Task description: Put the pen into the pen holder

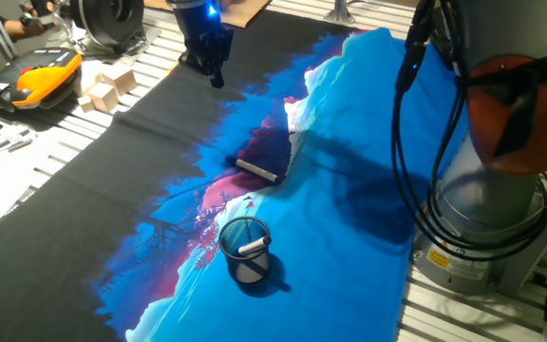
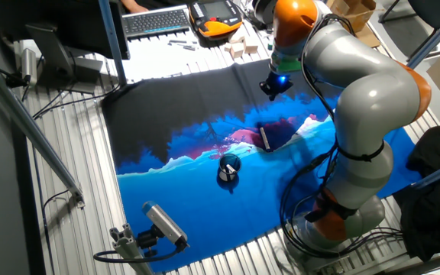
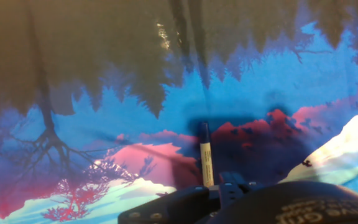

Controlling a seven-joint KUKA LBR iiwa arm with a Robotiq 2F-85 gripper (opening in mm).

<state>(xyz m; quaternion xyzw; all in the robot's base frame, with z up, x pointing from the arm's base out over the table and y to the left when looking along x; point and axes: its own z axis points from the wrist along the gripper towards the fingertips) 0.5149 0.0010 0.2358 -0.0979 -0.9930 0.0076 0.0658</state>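
We saw the pen (image 1: 257, 170) lying flat on the printed cloth (image 1: 368, 171) over the worktop, a little beyond the pen holder (image 1: 245, 249), which already held a stubby white stick (image 1: 252, 247). The tool (image 1: 213, 68) hung high at the far side; it was shut. We judged the pen light, stiff and smooth-barrelled, best pinched across mid-barrel.
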